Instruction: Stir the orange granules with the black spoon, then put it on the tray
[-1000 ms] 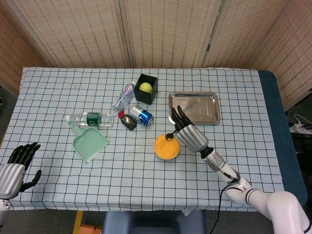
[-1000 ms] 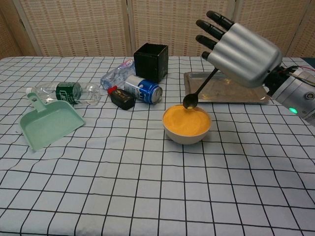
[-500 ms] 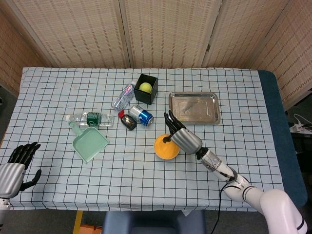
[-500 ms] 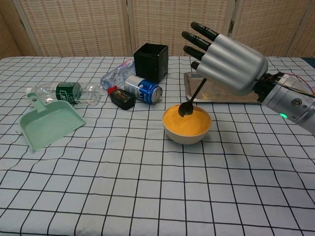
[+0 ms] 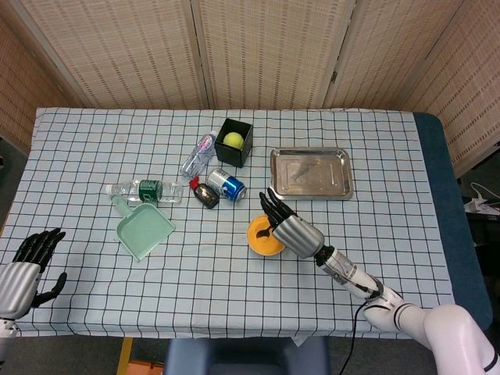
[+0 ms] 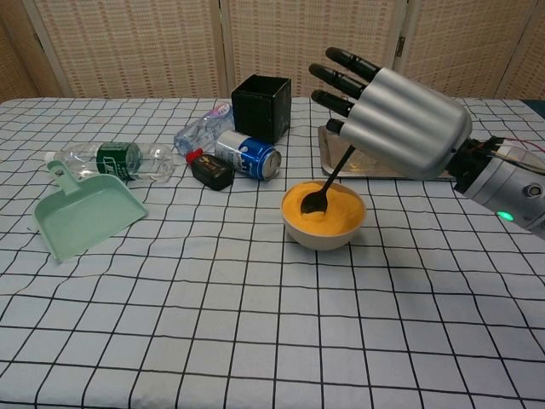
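The right hand (image 6: 398, 119) hung over the bowl (image 6: 324, 228), pinching the handle of the black spoon (image 6: 323, 187) underneath while its dark fingers (image 6: 345, 60) stretched out straight toward the far edge of the table. The spoon slanted down from the hand, and its scoop sat in the orange granules (image 6: 336, 211) that filled the bowl, a little left of their middle. The bowl stood near the centre of the checked tablecloth (image 5: 94, 148).

Beyond the hand, toward the far right part of the table, lay the metal tray (image 5: 311, 173), apart from the bowl. Left of the tray stood a black box (image 5: 234, 141) with a yellow-green ball (image 5: 233, 139) inside. In front of the box a blue can (image 6: 247, 153) lay on its side, a small black object (image 6: 210, 170) just beside it and a clear bottle (image 5: 198, 154) near it. Further left lay another clear bottle (image 5: 145, 191) with a green label, touching a green dustpan (image 5: 144, 230).

The left hand (image 5: 25, 269) hovered over the near left corner, holding nothing, fingers loosely spread.
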`<state>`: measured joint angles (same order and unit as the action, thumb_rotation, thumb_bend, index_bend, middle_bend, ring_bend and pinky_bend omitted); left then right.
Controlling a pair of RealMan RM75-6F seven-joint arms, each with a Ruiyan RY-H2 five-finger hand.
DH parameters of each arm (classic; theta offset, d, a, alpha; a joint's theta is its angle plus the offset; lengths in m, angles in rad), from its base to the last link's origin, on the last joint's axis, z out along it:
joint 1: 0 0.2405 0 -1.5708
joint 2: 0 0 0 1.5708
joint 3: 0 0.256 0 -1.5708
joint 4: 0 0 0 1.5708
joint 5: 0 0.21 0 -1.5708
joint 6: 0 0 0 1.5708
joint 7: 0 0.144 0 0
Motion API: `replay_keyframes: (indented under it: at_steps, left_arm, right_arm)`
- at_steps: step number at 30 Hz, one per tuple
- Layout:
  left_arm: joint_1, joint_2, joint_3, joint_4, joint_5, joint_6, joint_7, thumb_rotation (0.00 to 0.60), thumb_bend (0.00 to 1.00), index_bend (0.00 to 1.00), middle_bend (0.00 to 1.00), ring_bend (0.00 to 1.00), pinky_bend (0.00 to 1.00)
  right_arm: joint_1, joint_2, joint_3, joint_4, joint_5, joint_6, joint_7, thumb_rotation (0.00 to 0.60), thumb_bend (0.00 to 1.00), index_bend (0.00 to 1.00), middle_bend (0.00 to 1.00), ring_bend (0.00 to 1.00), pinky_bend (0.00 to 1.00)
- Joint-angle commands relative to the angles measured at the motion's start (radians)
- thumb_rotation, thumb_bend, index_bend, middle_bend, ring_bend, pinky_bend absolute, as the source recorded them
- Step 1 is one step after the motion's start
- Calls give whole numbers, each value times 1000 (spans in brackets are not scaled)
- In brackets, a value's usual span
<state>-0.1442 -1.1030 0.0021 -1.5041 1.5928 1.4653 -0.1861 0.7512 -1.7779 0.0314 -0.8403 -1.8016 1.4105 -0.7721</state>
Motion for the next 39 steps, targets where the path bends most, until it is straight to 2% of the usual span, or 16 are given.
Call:
replay_keyframes:
  at_steps: [1, 12, 18, 23, 28, 39]
  left_arm:
    - [-3, 1, 0, 0, -5, -7, -3, 600, 450, 0, 13, 0, 68]
    - [-4, -3, 2, -5, -3, -9, 8, 600, 450, 0, 14, 0, 69]
    - [-3, -2, 3, -5, -2, -6, 5, 600, 450, 0, 14, 0, 69]
    - [-3, -1, 3, -5, -2, -7, 1, 600, 450, 0, 14, 0, 72]
    - [-4, 1, 3, -4, -1, -6, -3, 600, 450, 0, 14, 0, 72]
    - [-3, 3, 6, -5, 5, -3, -8, 600, 450, 0, 14, 0, 72]
  right_arm:
    - [-12, 21, 10, -39, 13, 12, 31, 600, 349, 851, 200, 0, 60]
    - [-18, 52, 15, -37, -12, 37, -33, 600, 349, 851, 200, 0, 62]
    - [3, 17, -12, 89, -103, 114, -90, 600, 349, 851, 200, 0, 62]
    - [16, -10, -37, 155, -136, 115, -100, 600, 349, 851, 200, 0, 62]
    - [32, -5, -49, 158, -159, 117, -122, 600, 349, 851, 200, 0, 62]
    - [24, 13, -36, 125, -148, 134, -151, 600, 348, 851, 200, 0, 58]
